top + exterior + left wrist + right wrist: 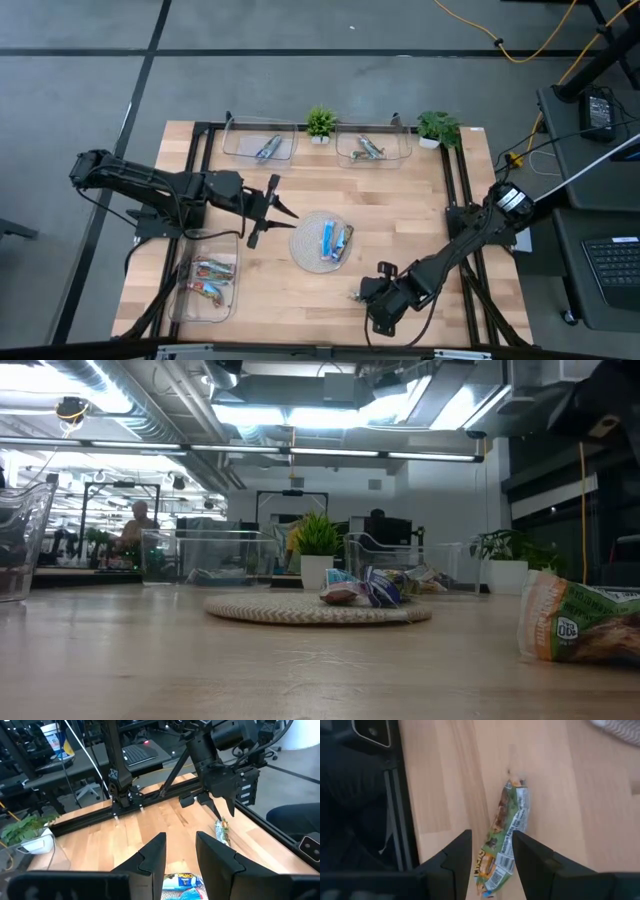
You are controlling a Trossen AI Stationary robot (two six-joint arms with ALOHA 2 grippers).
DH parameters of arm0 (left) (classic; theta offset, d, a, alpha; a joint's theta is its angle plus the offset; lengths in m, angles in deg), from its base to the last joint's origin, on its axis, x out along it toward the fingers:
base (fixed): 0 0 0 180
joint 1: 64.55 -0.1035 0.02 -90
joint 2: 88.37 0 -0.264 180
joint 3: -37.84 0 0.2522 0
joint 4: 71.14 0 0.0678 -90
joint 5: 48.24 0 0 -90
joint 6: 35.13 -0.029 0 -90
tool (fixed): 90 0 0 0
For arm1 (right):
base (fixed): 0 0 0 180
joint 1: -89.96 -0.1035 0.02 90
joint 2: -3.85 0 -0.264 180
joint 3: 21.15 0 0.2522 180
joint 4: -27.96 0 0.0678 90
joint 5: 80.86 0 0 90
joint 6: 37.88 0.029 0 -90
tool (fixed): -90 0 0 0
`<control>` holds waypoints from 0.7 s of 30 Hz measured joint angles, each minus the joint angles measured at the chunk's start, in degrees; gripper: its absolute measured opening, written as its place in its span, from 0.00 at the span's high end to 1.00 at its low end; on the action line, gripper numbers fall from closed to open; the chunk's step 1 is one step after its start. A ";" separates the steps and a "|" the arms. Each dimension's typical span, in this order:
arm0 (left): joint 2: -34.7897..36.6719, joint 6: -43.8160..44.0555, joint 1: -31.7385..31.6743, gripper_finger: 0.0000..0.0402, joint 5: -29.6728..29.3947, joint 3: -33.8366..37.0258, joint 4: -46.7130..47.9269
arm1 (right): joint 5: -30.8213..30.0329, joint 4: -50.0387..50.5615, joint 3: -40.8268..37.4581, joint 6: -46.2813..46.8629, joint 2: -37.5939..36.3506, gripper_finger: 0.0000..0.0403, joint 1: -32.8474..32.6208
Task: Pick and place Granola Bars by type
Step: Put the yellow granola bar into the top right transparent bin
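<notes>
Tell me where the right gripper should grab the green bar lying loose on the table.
Grip the green bar across its narrow middle, coming straight down. It lies flat on the table, and the right gripper's open fingers already straddle its near end.

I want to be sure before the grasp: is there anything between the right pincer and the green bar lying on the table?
Nothing visible does. The right pincer is open directly over the green bar, which lies alone on bare wood of the table, one end between the fingers. The woven mat with blue bars lies apart.
</notes>
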 joint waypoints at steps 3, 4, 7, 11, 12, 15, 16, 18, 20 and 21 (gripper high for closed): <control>0.00 0.02 0.00 0.75 0.00 0.00 0.43 | -1.85 0.11 0.00 0.12 0.00 0.64 0.00; 0.00 0.02 0.00 0.75 0.00 -0.01 0.43 | -2.27 0.10 0.00 -0.37 0.00 0.64 0.02; 0.00 -0.02 0.00 0.75 0.00 0.00 0.41 | -2.54 0.55 0.00 -4.36 0.00 0.64 0.80; 0.00 -0.04 0.00 0.75 0.00 0.00 0.57 | -4.25 2.47 0.00 -3.46 0.00 0.64 2.69; 0.00 -0.04 0.00 0.75 0.01 0.00 0.83 | -3.73 2.55 0.00 -3.05 0.00 0.63 3.07; 0.00 -0.02 0.00 0.75 0.02 0.00 1.70 | -2.32 2.21 0.00 -2.86 0.00 0.55 3.79; 0.00 0.01 0.00 0.75 0.02 -0.01 1.98 | -2.25 2.08 0.00 -2.84 0.00 0.51 3.96; 0.00 0.29 0.00 0.75 0.02 0.01 2.77 | -1.91 2.04 0.00 -2.72 0.00 0.42 4.11; 0.00 0.34 0.00 0.75 0.02 -0.01 3.17 | -1.81 1.76 0.00 -2.78 0.00 0.32 4.15; 0.00 0.47 0.00 0.75 0.02 -0.01 3.30 | -1.80 1.72 0.00 -2.77 0.00 0.28 4.17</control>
